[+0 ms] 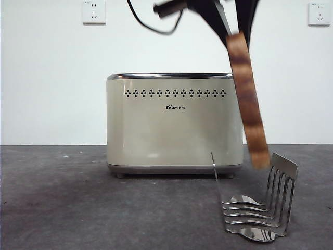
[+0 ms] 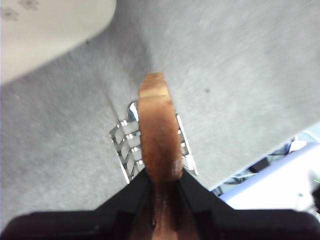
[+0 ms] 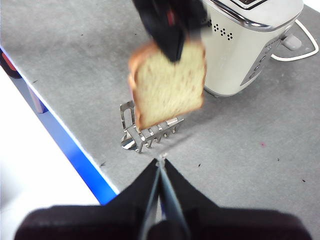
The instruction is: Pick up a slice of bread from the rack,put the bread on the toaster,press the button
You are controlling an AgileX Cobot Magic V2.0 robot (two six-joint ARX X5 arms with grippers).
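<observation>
**Bread lifted, toaster and button pending**

The left gripper [image 2: 161, 187] is pinching the slice of bread [image 1: 248, 101], which is hanging below it, clear above the rack [image 1: 260, 208]. The toaster [image 1: 174, 125] is waiting alongside. The right gripper [image 3: 161, 165] is idling, jaws pressed together.

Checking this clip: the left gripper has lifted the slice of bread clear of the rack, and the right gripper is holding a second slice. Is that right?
Not quite. The left gripper does hold the slice of bread in the air above the rack, but the right gripper holds nothing: in the right wrist view its jaws are shut on empty air, apart from the bread. Only one slice is in view.
</observation>
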